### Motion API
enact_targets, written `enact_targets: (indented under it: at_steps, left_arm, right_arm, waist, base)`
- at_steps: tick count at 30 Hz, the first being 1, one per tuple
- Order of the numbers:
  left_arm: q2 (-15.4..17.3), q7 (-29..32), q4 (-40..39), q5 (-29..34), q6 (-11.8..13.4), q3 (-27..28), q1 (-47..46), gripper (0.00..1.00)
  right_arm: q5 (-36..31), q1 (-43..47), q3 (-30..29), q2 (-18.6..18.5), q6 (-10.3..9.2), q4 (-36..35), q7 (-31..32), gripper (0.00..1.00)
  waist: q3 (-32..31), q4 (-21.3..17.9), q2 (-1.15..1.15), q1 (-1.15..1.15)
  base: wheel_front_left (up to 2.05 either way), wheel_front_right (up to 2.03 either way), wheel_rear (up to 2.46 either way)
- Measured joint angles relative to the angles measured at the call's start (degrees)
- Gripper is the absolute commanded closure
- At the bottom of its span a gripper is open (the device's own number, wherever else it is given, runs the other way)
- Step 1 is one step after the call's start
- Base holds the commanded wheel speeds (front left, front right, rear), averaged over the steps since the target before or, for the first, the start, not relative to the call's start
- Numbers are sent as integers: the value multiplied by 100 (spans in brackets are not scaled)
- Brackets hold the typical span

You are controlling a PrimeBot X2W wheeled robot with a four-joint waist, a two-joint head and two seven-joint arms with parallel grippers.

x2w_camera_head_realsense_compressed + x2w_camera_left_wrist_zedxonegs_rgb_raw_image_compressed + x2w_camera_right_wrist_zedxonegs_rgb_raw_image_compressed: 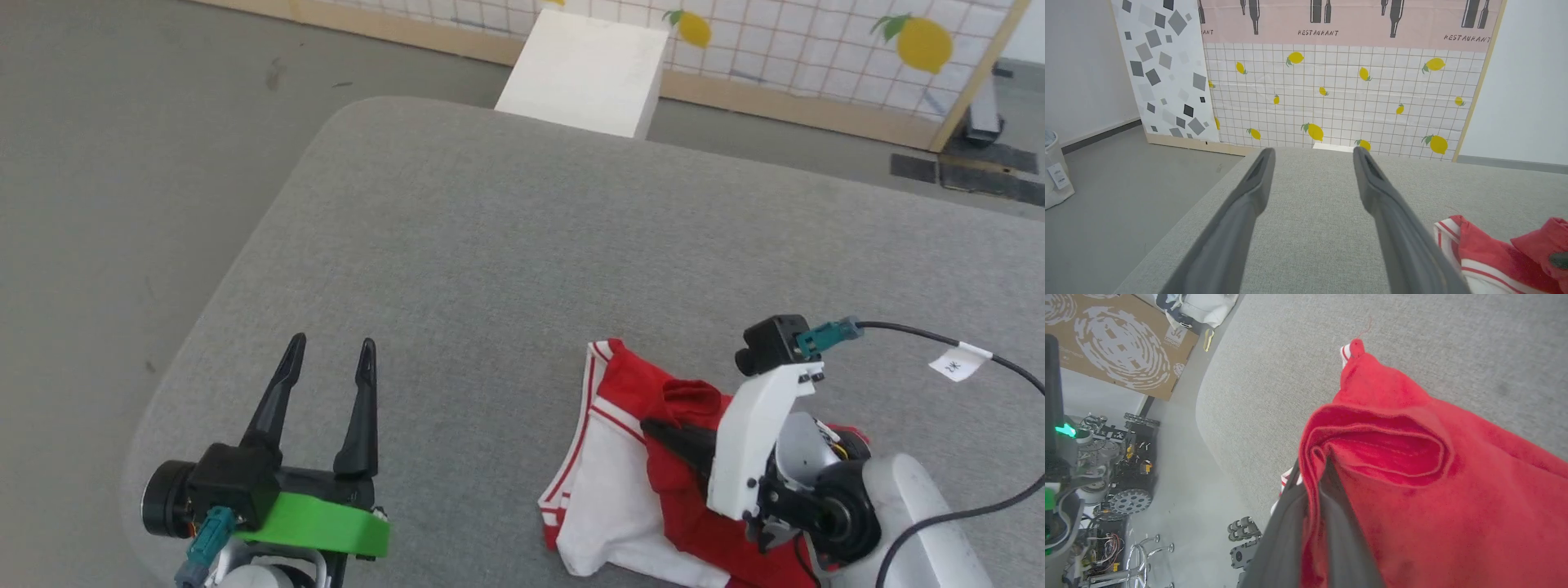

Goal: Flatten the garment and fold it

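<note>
The garment, a red jersey with a white red-striped sleeve, lies crumpled at the grey table's near right; its letters and number are hidden. My right gripper points left over it, shut on a raised fold of the red cloth. In the right wrist view the garment drapes over my dark fingers, the fold pinched between them. My left gripper stands open over bare table at the near left, well left of the shirt. The left wrist view catches the garment at its lower right, beyond the open left gripper.
The grey cloth-covered table stretches wide ahead, its rounded corner at the left. A white box stands past the far edge before a lemon-print screen. A black cable runs from my right wrist. Robot parts sit on the floor.
</note>
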Motion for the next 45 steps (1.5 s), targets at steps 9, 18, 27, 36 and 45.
enact_targets:
  at_steps: [9,18,27,36,45]
  left_arm:
    - [-10,0,43,-22,0,-3,-40,0]
    - [-14,0,85,-33,-1,48,-41,0]
    - [-23,0,77,-216,-1,92,-36,0]
    - [-27,-3,98,-268,-1,157,-15,0]
    - [-24,-5,289,-281,-1,57,47,0]
  right_arm:
    - [641,-419,523,13,-1,771,-450,0]
    - [244,-710,500,-19,-1,804,-1079,0]
    - [-1727,-1242,849,-1505,-1,517,-3566,0]
    - [-2569,-828,16,-1870,0,552,-5059,0]
    - [-2983,367,-1022,-1452,0,-219,-5762,0]
  waist:
    - [160,224,0,0]
    - [38,39,0,0]
    - [-137,-374,0,0]
    - [-321,-887,0,0]
    - [-460,-1340,0,0]
  base:
    - [0,0,0]
    - [0,0,0]
    - [0,0,0]
    - [0,0,0]
    - [0,0,0]
